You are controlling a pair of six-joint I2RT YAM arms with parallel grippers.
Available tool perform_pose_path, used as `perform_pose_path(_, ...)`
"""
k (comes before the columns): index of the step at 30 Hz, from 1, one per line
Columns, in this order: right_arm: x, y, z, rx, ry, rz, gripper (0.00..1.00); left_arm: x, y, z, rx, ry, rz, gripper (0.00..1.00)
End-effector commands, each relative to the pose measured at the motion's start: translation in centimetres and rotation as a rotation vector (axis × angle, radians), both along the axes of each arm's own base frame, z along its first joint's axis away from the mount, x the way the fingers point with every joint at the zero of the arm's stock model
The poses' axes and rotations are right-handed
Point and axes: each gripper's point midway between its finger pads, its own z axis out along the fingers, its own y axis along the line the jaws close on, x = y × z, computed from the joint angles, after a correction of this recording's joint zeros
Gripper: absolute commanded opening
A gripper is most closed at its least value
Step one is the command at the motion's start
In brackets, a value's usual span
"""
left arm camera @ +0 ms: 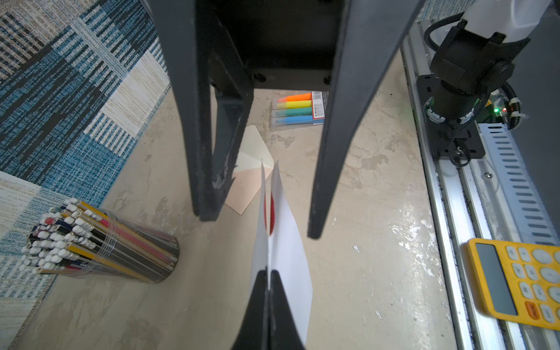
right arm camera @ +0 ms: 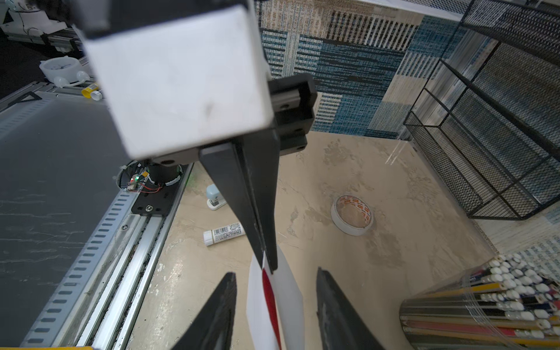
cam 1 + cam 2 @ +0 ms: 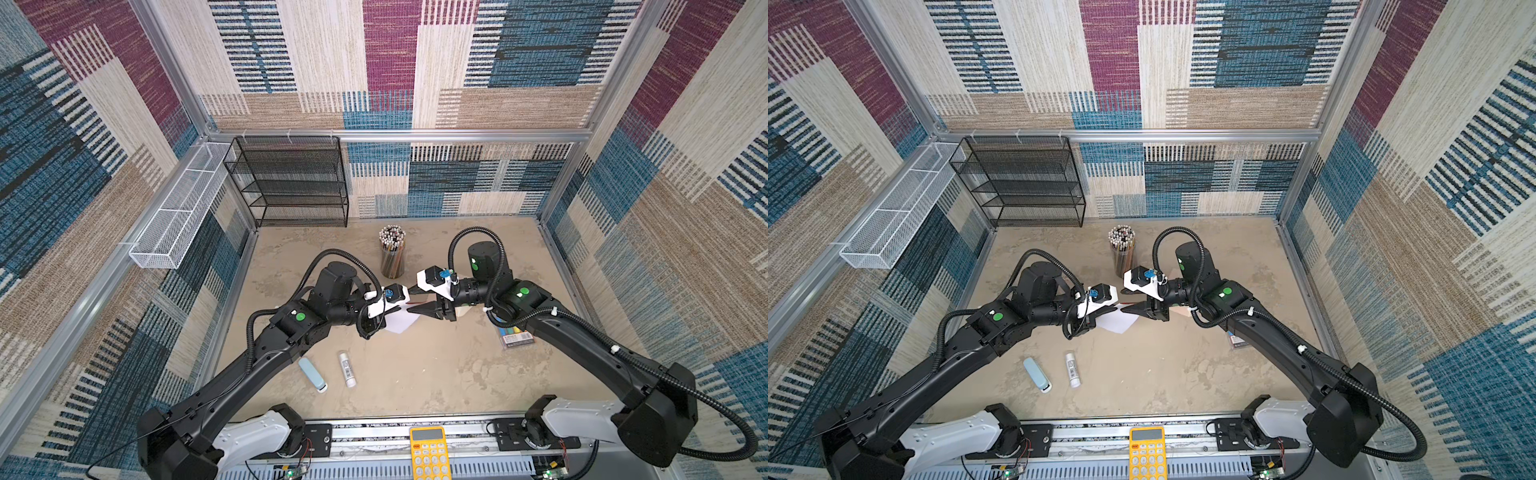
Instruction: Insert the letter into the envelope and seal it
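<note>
Two robot arms meet above the middle of a mottled beige counter (image 3: 436,374), with the letter (image 3: 401,322) between them. The left fingers (image 1: 259,298) are pressed together on one edge of the folded card. They hold it clear of the counter and edge-on to both wrist cameras (white faces turned outward, a sliver of red showing in the gap of the fold). The right fingers (image 2: 331,303) stand apart, one on each side of the card's free end, with a gap between each finger and the paper; no contact shows. The envelope (image 1: 253,188) lies flat on the counter below and just behind the right fingers. Its cream flap is open, and one of those fingers hides part of it in the left wrist view. A pack of highlighters (image 1: 298,110) sits to the right of the right fingers and nearer the front, past the tip of the flap. A cup of pencils (image 3: 392,253) stands beyond both sets of fingertips, toward the back wall. A glue stick (image 3: 347,370) and a pale blue case (image 3: 312,375) lie on the near side of the left fingers, and a roll of tape (image 2: 353,215) rests on the counter behind them.
</note>
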Motion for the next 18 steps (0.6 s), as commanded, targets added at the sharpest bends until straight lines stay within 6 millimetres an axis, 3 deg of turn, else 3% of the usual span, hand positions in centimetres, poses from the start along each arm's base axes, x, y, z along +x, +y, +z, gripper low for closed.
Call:
perform_pose_path(1,0.08,0.46,0.17,0.009,-0.017,0.007,0.43,0.20,-0.21,0.48,-0.008,-0.045,-0.011,0.00)
perform_pose_path(6,0.11,0.91,-0.24,0.002,-0.004,0.016,0.31,0.16,-0.31,0.46,-0.011,-0.049,-0.014,0.00)
perform_pose_path(11,0.11,1.03,-0.30,0.002,-0.003,0.022,0.01,0.04,-0.38,0.48,-0.015,-0.049,-0.019,0.00)
perform_pose_path(14,-0.07,0.93,-0.05,0.006,-0.007,0.024,0.00,0.01,-0.35,0.58,-0.025,-0.047,-0.013,0.00)
perform_pose_path(18,-0.46,0.70,0.44,0.016,-0.017,0.026,0.00,-0.10,-0.50,0.61,-0.040,-0.034,-0.015,0.23)
